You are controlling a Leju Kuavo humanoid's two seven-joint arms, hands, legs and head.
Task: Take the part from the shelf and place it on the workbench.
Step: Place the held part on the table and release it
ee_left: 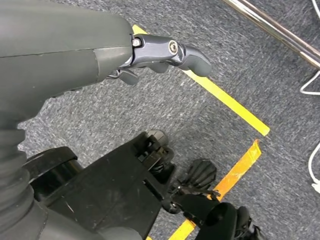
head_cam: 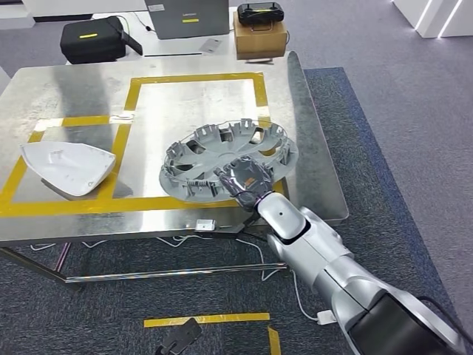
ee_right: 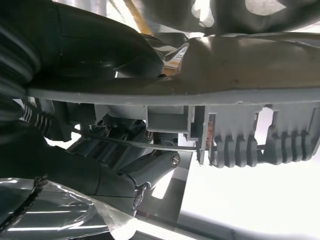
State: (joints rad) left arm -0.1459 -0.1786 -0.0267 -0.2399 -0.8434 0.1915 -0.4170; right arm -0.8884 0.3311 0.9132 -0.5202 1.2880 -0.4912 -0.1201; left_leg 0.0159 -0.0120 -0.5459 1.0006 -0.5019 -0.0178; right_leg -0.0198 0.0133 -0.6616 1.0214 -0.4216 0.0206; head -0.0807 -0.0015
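A grey plastic wheel cover (head_cam: 192,171) lies inside-up on the steel workbench (head_cam: 72,89), on the right half within a yellow-taped frame. My right hand (head_cam: 248,181) grips its near rim, with the silver arm coming in from the lower right. The right wrist view shows the cover's rim and clips (ee_right: 245,75) up close, running between the thumb and the fingers of my right hand (ee_right: 113,50). My left hand (ee_left: 166,52) hangs over grey carpet with its fingers stretched out and nothing in them.
A white curved shell part (head_cam: 66,168) lies on the bench's left side. Behind the bench stand a black case (head_cam: 92,38), a grey box (head_cam: 187,18) and a cardboard box (head_cam: 259,35). Yellow tape (head_cam: 206,319) and cables lie on the floor.
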